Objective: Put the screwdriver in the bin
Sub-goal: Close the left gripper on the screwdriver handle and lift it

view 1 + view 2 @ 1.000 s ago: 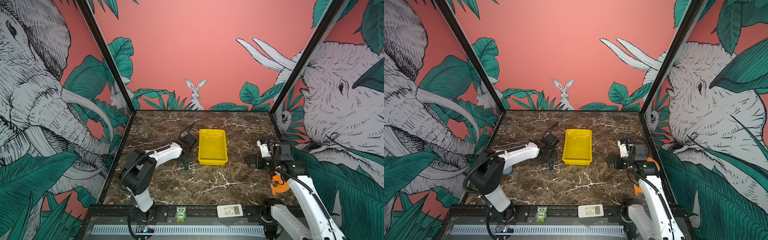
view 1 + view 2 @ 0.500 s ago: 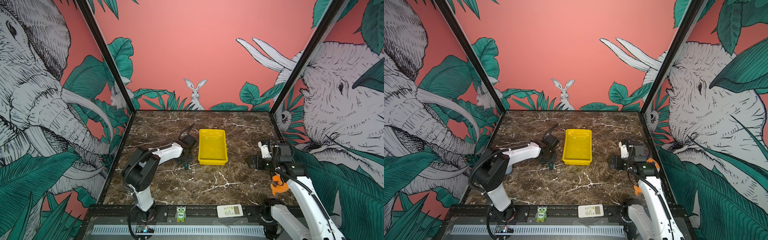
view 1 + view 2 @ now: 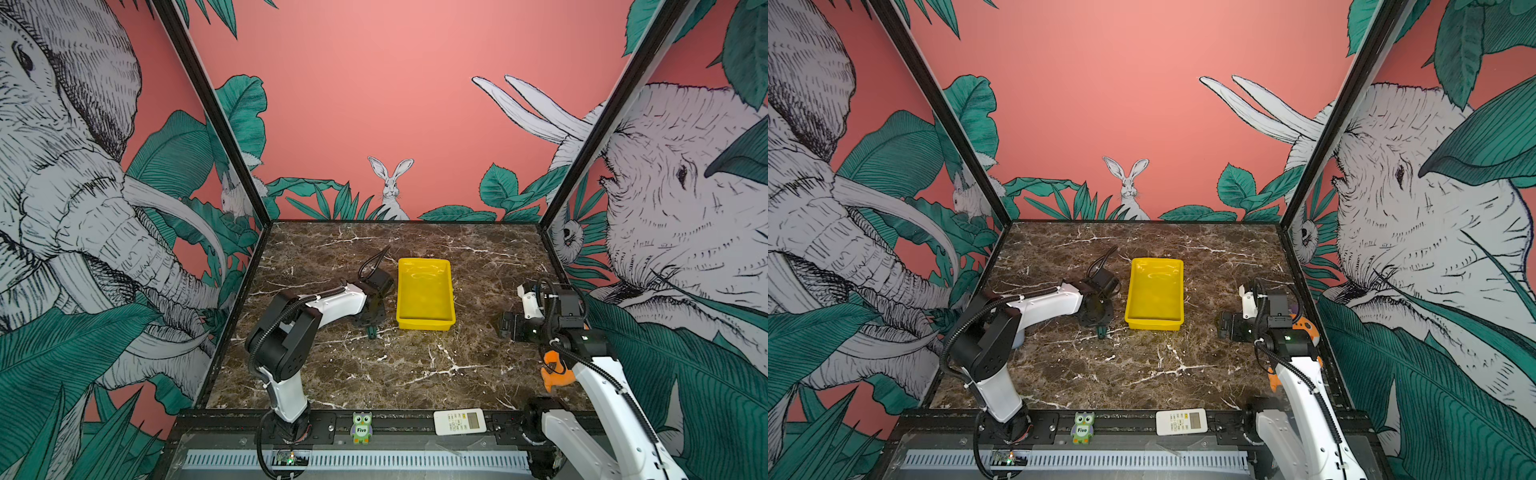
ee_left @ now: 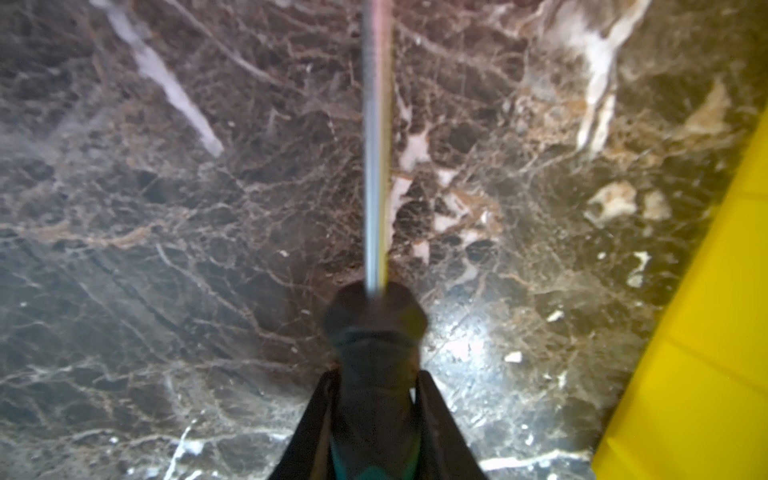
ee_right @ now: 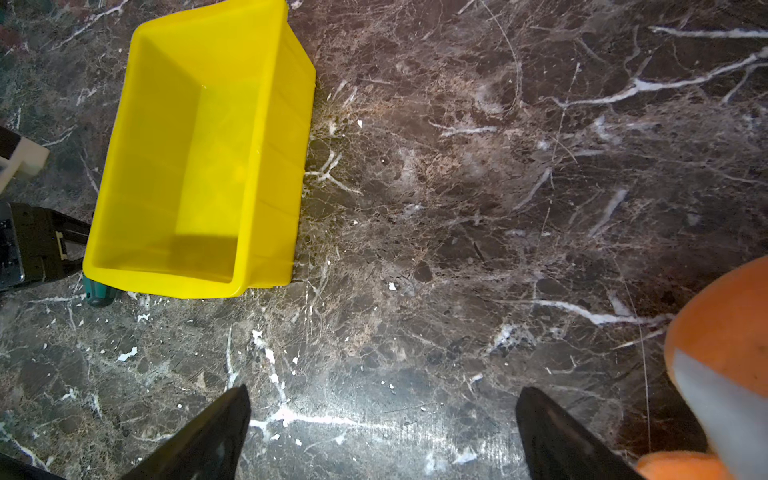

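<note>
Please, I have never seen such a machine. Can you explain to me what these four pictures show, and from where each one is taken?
It is two robot arms at a marble table. Two pictures look down from above at the whole scene; the two others come from a camera on each wrist. On the table stands an empty yellow bin. The left fingers are shut on a green screwdriver, just beside the bin. The right fingers are open, holding nothing.

A robot lab booth: mural walls (image 3: 374, 104), marble tabletop (image 3: 395, 374).
</note>
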You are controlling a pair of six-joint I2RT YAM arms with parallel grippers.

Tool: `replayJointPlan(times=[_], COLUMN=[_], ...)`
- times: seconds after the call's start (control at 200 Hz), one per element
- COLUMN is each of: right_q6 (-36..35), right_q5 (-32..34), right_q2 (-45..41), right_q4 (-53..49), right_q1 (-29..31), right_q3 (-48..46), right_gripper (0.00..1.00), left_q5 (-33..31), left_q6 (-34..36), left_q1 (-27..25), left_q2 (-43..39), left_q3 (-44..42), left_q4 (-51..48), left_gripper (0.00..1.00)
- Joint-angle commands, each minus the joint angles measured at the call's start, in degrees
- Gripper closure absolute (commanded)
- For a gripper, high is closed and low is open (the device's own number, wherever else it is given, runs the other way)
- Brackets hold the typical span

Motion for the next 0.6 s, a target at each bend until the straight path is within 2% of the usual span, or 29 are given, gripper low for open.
replayJointPlan(times=[0.0, 0.18, 0.595], right_q6=[0.51, 0.56, 0.86], right_q5=[1.00, 1.19, 1.95], right_q2=[-0.92, -0.91, -1.11], right_q4=[1.19, 1.28, 1.28], right_q1=[-0.26, -0.31, -0.26], right_q3=[-0.29, -0.40, -0.58], right_gripper=[0.01, 0.01, 0.01], left_q5=[-1.47, -2.77, -5.19], left_q6=[-0.79, -0.16, 2.37], left_q1=[0.17, 0.17, 0.21], left_q2=[-1.19, -2.17, -5.25], left_q3=[-0.47, 0.31, 2.52], left_q4=[-0.98, -1.87, -3.22], left_gripper=[0.83, 1.00, 1.00])
